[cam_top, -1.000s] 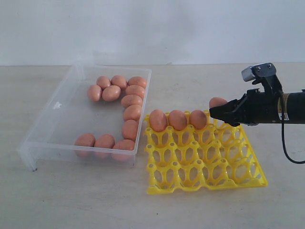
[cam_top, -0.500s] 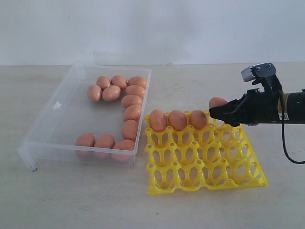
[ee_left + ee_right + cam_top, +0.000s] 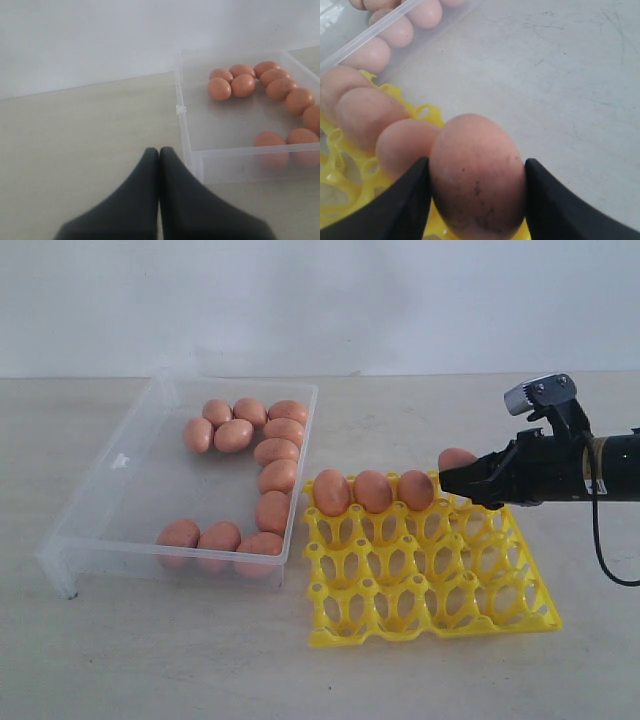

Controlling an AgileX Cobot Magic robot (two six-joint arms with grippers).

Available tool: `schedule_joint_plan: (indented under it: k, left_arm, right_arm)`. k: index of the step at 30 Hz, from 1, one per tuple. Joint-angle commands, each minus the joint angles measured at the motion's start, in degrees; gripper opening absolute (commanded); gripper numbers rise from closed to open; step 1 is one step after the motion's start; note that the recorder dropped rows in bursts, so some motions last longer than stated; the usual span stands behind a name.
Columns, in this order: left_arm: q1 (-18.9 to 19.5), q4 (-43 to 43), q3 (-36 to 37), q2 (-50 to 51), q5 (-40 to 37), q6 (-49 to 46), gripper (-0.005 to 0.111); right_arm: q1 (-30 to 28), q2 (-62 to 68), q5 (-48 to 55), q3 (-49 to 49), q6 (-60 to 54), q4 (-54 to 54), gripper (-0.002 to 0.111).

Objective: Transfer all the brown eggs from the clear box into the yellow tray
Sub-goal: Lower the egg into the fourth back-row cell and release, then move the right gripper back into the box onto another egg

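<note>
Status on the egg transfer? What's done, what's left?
Done: three brown eggs sit in the yellow tray's back row. In hand: the right gripper holds a fourth egg over that row's last cup, not yet released. Left: twelve eggs lie in the clear box. The left gripper is shut and empty beside it.

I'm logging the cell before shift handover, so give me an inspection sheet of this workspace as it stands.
Surface: pale table, no spills seen.
Job's things: the clear box holds twelve brown eggs. The yellow tray holds three in its far row. The held egg hangs over that row's empty end cup.
Clutter: nothing seen.
Grippers: right gripper shut on the held egg. Left gripper shut, empty, over the table beside the clear box.
Cables: one black cable loops down from the right arm.
Surroundings: plain white wall.
</note>
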State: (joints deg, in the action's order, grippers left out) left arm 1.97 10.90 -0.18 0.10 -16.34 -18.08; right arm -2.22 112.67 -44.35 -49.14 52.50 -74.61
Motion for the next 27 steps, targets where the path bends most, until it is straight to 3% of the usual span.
schedule_joint_plan:
  k: [1, 5, 9, 20, 24, 27]
  left_arm:
    - [-0.5, 0.4, 0.2, -0.1, 0.1, 0.5, -0.004]
    - [-0.5, 0.4, 0.2, -0.1, 0.1, 0.5, -0.004]
    - [-0.5, 0.4, 0.2, -0.1, 0.1, 0.5, -0.004]
    - [-0.5, 0.4, 0.2, -0.1, 0.1, 0.5, -0.004]
    - [-0.5, 0.4, 0.2, -0.1, 0.1, 0.5, -0.004]
    - [-0.5, 0.4, 0.2, -0.1, 0.1, 0.5, -0.004]
  right_arm:
    - [0.1, 0.0, 0.0, -0.3, -0.8, -0.2, 0.045]
    - [0.1, 0.0, -1.4, -0.3, -0.8, -0.2, 0.045]
    - [0.1, 0.0, -1.5, -0.3, -0.4, 0.5, 0.067]
    - [0.1, -3.3, -5.4, -0.3, 0.6, 5.4, 0.067]
    - [0.1, -8.3, -10.5, -0.3, 4.3, 7.8, 0.059]
    - [2.1, -11.5, -14.6, -0.3, 7.2, 8.9, 0.037]
